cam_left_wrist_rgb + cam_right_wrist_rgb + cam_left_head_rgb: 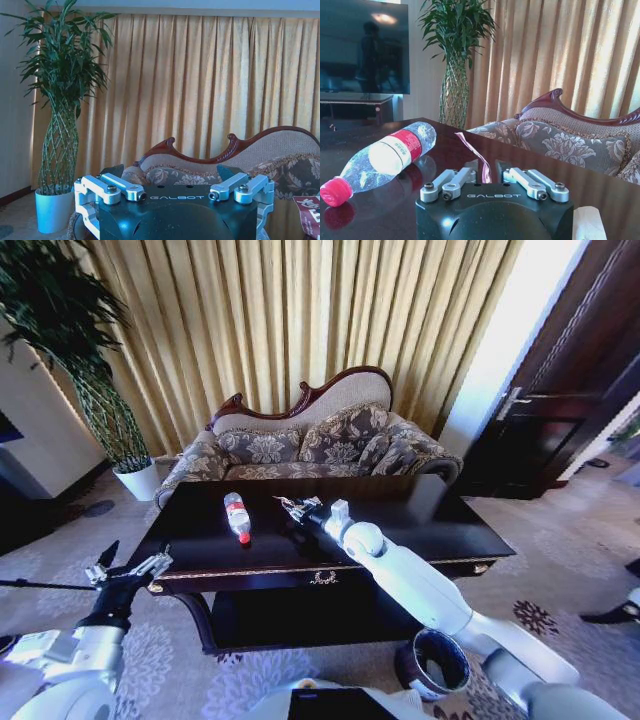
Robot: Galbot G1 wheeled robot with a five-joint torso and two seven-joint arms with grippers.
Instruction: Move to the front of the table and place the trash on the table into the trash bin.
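Stretching across the glossy dark-brown table from its front right corner, the right arm runs diagonally up to the middle of the tabletop. The right gripper sits low over the wood there, and in the right wrist view its fingers are drawn together on a thin pinkish strip of wrapper that curls up and away between them. A pale scrap of paper lies on the table beside the gripper body.

A clear plastic bottle with a red label and red cap lies on its side just to the left of the right gripper, cap toward the front edge, apart from the fingers. To the right of the arm the tabletop is bare out to its right edge.

On the floor in front of the table's right end stands the round dark trash bin, its mouth open upward, directly beneath the right forearm.

Off the table's front left corner, the left gripper hangs in the air above the carpet, fingers spread apart, touching nothing. Behind the table are a patterned sofa, gold curtains and a potted plant in a white pot at the left.
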